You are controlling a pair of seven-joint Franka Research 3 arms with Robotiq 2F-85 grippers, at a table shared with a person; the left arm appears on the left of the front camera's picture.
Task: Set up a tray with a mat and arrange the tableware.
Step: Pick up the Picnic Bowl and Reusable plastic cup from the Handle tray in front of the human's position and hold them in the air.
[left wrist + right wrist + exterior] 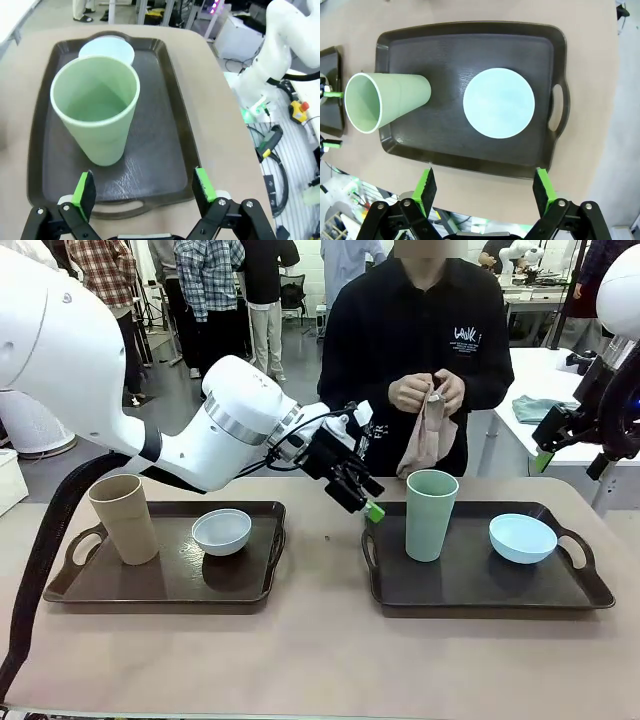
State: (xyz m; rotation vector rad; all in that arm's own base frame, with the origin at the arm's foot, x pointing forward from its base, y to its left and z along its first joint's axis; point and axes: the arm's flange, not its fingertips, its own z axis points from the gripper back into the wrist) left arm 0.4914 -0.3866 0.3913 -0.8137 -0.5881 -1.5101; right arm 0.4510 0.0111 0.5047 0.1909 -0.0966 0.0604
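Two dark trays lie on the table. The left tray holds a tan cup and a white bowl. The right tray holds a pale green cup and a light blue bowl. My left gripper hangs open just above that tray's left handle, close to the green cup. My right gripper is open, high over the right tray. The person holds a pinkish-beige mat in both hands.
The table has a smooth tan top. Bare table lies between the two trays and in front of them. A white side table with a grey-green cloth stands behind at the right. Other people stand far back.
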